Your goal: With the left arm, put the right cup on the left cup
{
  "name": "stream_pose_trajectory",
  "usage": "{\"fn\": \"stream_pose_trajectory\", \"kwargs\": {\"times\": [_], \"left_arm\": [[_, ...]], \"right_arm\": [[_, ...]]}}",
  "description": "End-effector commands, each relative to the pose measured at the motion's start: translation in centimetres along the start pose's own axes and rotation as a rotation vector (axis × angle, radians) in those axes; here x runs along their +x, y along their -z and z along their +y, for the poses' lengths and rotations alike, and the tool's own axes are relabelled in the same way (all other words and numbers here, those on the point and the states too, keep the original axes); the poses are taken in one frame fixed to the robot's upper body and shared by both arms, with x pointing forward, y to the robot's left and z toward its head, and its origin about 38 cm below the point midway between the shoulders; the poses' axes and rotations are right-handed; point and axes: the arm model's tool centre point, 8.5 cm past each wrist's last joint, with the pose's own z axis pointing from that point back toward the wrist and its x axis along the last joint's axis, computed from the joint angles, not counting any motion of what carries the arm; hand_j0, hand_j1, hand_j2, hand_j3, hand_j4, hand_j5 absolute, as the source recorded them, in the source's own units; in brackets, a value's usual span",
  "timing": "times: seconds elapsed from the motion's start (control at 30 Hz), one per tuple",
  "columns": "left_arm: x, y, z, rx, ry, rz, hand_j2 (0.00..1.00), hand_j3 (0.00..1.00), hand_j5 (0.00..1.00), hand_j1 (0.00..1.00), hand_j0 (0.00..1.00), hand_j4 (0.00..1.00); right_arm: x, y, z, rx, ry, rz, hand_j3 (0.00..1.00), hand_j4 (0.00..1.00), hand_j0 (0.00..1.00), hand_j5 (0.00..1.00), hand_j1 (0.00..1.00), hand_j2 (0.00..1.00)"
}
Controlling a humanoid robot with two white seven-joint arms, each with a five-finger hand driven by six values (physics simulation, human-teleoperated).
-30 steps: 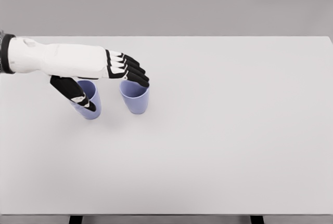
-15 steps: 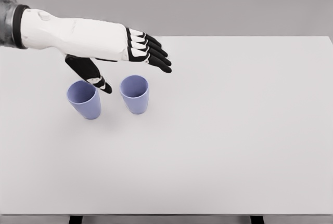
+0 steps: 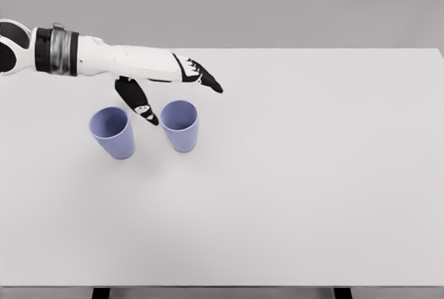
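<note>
Two lilac cups stand upright on the white table [image 3: 291,174]: the left cup [image 3: 113,132] and the right cup [image 3: 180,125], a short gap between them. My left hand [image 3: 182,96] hovers above and behind them, reaching in from the left with its fingers [image 3: 207,80] stretched out flat and the thumb [image 3: 141,105] hanging down between the two cups. It is open and holds nothing. Neither cup is touched. The right arm does not show.
The table's front edge runs along the bottom of the view, with two dark legs under it. A grey wall lies behind the far edge.
The left hand has lifted off the cups and drawn back toward the far side, rotating so the fingers point right. Both cups stayed where they were.
</note>
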Motion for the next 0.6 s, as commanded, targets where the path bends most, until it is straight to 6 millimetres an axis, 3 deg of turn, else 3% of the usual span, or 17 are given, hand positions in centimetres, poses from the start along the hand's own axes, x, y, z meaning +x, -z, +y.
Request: {"fn": "stream_pose_trajectory", "kwargs": {"times": [0.0, 0.3, 0.57], "left_arm": [[-0.3, 1.0, 0.1, -0.001, 0.026, 0.006, 1.00, 1.00, 1.00, 1.00, 1.00, 1.00], [-2.7, 0.9, -3.2, -0.015, -0.051, 0.058, 1.00, 1.00, 1.00, 1.00, 1.00, 1.00], [-3.4, 0.9, -3.7, -0.028, -0.050, 0.080, 1.00, 1.00, 1.00, 1.00, 1.00, 1.00]], "right_arm": [[0.0, 0.0, 0.0, 0.000, 0.000, 0.000, 1.00, 1.00, 1.00, 1.00, 1.00, 1.00], [0.0, 0.0, 0.0, 0.000, 0.000, 0.000, 1.00, 1.00, 1.00, 1.00, 1.00, 1.00], [0.1, 0.0, 0.0, 0.000, -0.001, -0.001, 1.00, 1.00, 1.00, 1.00, 1.00, 1.00]]}}
